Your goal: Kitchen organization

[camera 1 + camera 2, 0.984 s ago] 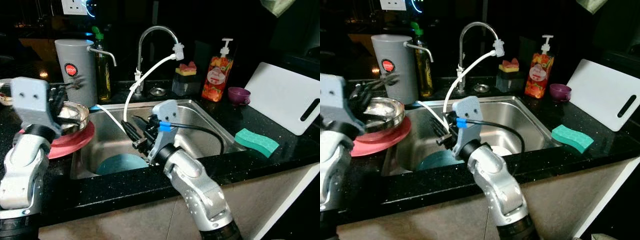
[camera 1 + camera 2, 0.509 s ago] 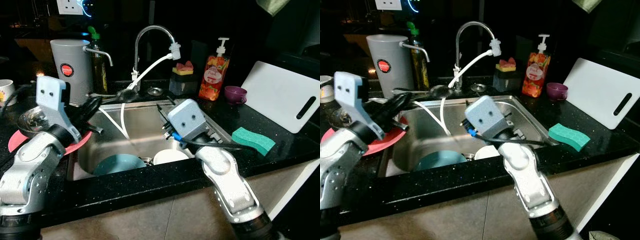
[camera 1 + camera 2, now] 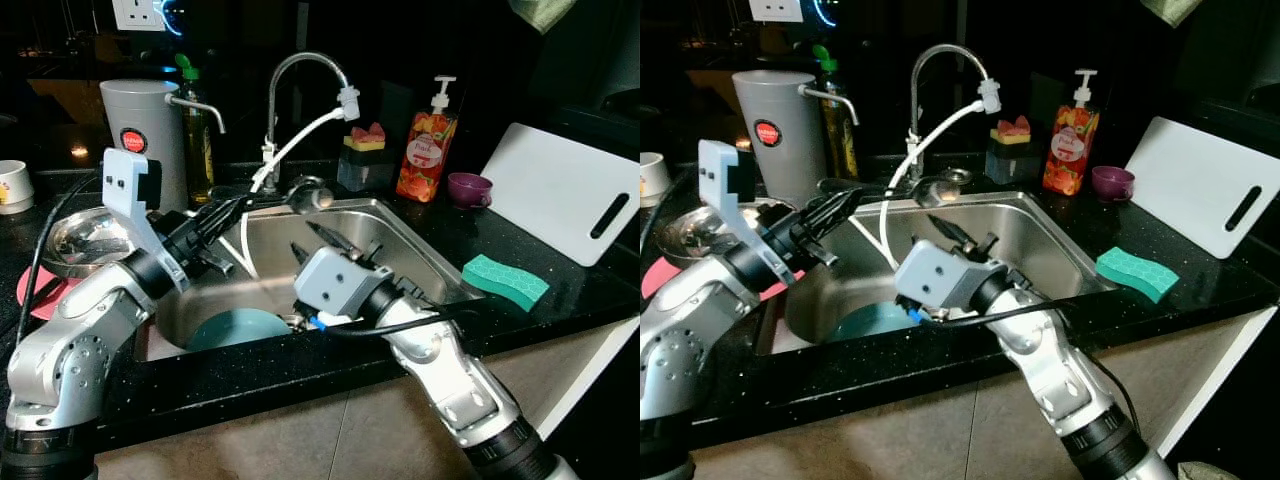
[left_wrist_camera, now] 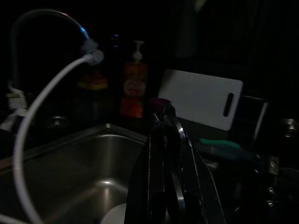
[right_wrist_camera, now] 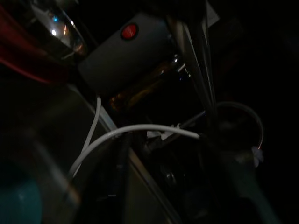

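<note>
While your left gripper (image 3: pixel 215 222) is clamped on the handle of a metal ladle (image 3: pixel 305 195), treat that ladle as the item in hand; the left wrist view shows both black fingers (image 4: pixel 154 163) pressed together on the thin steel shaft. Position: held in the air over the left and rear part of the sink (image 3: pixel 420 250), touching nothing below. Long axis: from the left gripper away to the robot's right and rearward, with the ladle's bowl at the far end, close to the foot of the tap (image 3: pixel 300 65) and beside the white hose (image 3: pixel 300 140). Right gripper (image 3: pixel 322 240): over the middle of the sink, aimed up and back toward the ladle's bowl, near it but apart; it is open. Of the two, the right is nearer the bowl end and the left owns the handle end, so any hand-over or set-down likely turns on that axis. Other stock: teal plate (image 3: pixel 235 328) on the sink floor; steel bowl (image 3: pixel 85 235) on a red plate (image 3: pixel 35 290) on the left counter; green sponge (image 3: pixel 505 280) and white cutting board (image 3: pixel 565 190) on the right counter, well apart from both arms.
</note>
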Motion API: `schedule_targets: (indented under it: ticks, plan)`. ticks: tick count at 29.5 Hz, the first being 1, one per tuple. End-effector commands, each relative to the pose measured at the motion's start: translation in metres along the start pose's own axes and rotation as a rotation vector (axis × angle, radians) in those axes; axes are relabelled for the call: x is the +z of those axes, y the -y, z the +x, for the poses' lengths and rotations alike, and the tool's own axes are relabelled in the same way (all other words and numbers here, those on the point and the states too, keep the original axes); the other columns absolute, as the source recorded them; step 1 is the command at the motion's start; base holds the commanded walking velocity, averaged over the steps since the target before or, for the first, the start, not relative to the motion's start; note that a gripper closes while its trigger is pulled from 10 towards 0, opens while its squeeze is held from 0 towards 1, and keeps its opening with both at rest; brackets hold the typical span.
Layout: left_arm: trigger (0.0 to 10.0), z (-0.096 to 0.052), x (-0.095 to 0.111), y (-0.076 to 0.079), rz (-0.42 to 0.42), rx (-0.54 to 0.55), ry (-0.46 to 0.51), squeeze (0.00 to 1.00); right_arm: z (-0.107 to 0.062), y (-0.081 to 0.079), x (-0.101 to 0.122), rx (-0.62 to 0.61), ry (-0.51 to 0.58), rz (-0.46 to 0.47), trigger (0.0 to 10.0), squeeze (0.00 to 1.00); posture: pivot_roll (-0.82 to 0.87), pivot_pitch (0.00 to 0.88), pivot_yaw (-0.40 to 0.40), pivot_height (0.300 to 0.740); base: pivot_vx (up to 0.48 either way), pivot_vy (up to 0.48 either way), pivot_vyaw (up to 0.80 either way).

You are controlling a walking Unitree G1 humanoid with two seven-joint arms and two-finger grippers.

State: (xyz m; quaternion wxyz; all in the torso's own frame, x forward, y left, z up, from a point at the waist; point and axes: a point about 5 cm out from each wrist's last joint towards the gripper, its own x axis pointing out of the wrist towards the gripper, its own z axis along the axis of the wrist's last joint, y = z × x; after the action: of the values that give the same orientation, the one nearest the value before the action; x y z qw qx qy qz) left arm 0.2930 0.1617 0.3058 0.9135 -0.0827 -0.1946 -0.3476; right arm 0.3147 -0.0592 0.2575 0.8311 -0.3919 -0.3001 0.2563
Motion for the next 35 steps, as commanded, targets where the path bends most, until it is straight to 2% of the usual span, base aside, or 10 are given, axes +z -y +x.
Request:
schedule_targets:
  ticks: [1, 6, 7, 19, 20, 22, 23, 24, 25, 35]
  plan:
    - [10.0, 0.002, -0.002, 0.006, -0.007, -0.024, -0.006, 0.0, 0.003, -0.001, 0.002, -0.002, 0.021, -0.016, 10.0, 1.0, 0.05, 0.026, -0.063, 0.74, 0.0, 0.0, 0.0]
    - [10.0, 0.003, -0.005, 0.009, -0.015, -0.033, -0.015, 0.0, 0.006, 0.001, 0.004, -0.026, 0.039, -0.034, 10.0, 1.0, 0.05, 0.021, -0.064, 0.74, 0.0, 0.0, 0.0]
    - [10.0, 0.005, -0.007, 0.009, -0.017, -0.027, -0.028, 0.0, 0.008, 0.006, 0.009, -0.07, 0.069, -0.063, 10.0, 0.0, 0.05, 0.018, -0.062, 0.74, 0.0, 0.0, 0.0]
    - [10.0, 0.005, -0.012, 0.013, -0.024, -0.034, -0.052, 0.0, 0.011, 0.012, 0.013, -0.127, 0.092, -0.096, 10.0, 0.0, 0.05, 0.021, -0.06, 0.74, 0.0, 0.0, 0.0]
    - [10.0, 0.005, -0.012, 0.014, -0.026, -0.042, -0.053, 0.0, 0.012, 0.011, 0.012, -0.127, 0.091, -0.094, 4.8, 0.0, 0.05, 0.021, -0.06, 0.74, 0.0, 0.0, 0.0]
    - [10.0, 0.005, -0.012, 0.015, -0.028, -0.052, -0.054, 0.0, 0.012, 0.011, 0.011, -0.127, 0.089, -0.091, 4.8, 0.0, 0.05, 0.021, -0.06, 0.74, 0.0, 0.0, 0.0]
    - [10.0, 0.004, -0.012, 0.017, -0.031, -0.065, -0.055, 0.0, 0.013, 0.01, 0.011, -0.128, 0.086, -0.087, 2.8, 0.0, 0.05, 0.029, -0.062, 0.74, 0.0, 0.0, 0.0]
    - [10.0, 0.004, -0.012, 0.017, -0.031, -0.065, -0.055, 0.0, 0.013, 0.01, 0.011, -0.128, 0.086, -0.087, 2.8, 0.0, 0.05, 0.029, -0.062, 0.74, 0.0, 0.0, 0.0]
    - [10.0, 0.003, -0.011, 0.019, -0.031, -0.081, -0.057, 0.0, 0.014, 0.009, 0.009, -0.132, 0.078, -0.08, 0.0, 0.0, 0.05, 0.029, -0.062, 0.74, 0.0, 0.0, 0.0]
    - [10.0, 0.002, -0.01, 0.022, -0.035, -0.104, -0.056, 0.0, 0.015, 0.008, 0.001, -0.152, 0.041, -0.049, 0.0, 0.0, 0.05, 0.038, -0.066, 0.74, 0.0, 0.0, 0.0]
